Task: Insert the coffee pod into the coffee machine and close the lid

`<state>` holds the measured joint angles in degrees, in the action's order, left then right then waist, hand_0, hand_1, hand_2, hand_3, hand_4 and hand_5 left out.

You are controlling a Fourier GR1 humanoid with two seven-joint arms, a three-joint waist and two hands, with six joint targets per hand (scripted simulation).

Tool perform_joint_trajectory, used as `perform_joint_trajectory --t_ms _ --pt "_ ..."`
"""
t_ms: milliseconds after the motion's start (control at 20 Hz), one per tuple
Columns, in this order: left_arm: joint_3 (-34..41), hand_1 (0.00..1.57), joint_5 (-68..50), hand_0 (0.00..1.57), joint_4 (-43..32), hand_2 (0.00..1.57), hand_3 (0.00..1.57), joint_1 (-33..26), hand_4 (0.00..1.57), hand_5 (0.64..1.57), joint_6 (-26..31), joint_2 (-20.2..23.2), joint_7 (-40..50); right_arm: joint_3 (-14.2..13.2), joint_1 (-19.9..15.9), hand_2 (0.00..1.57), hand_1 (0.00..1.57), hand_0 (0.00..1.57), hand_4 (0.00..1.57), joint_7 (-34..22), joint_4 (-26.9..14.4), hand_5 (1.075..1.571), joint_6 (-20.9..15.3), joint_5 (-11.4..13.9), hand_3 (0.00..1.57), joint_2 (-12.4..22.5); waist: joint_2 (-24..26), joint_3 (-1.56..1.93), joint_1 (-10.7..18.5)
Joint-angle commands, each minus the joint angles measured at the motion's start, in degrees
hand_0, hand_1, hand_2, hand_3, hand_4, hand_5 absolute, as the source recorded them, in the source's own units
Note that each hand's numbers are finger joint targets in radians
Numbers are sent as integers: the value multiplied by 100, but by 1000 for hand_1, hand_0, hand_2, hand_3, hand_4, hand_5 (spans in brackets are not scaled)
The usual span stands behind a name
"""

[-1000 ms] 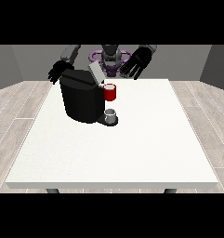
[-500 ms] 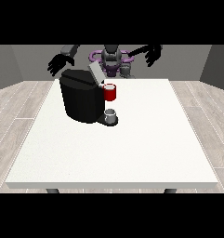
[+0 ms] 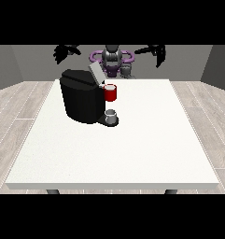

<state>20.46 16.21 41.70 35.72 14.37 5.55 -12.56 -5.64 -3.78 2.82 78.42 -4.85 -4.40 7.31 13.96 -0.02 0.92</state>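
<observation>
No readable text in view

No letters, numbers, brand marks or signs can be made out anywhere: the black coffee machine point(image 3: 83, 100) at about 10 o'clock on the white surface point(image 3: 146, 149) carries no legible label, and the red thing at the machine point(image 3: 110, 92) shows no print either.
</observation>
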Motion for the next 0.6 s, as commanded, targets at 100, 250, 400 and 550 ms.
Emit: perform_joint_trajectory --t_ms 100,250,400,550 --pt "108 0 -396 0 275 0 0 -443 0 1571 130 -169 50 140 -509 0 0 0 0 -489 517 1571 283 -7 0 305 151 -1 240" --pt "152 0 -630 0 498 0 0 -790 140 1571 294 -107 18 17 -480 0 0 0 0 -647 734 1571 719 -389 0 458 8 0 140" --pt "-111 0 -637 0 825 0 0 -931 0 1571 418 -349 -33 305 -674 0 0 0 0 -329 514 1571 374 96 0 200 -145 3 619" --pt "-210 0 -836 0 1333 0 0 -1115 204 1571 440 -425 262 256 -863 0 0 0 0 -674 619 1571 627 -12 0 404 -124 2 634"
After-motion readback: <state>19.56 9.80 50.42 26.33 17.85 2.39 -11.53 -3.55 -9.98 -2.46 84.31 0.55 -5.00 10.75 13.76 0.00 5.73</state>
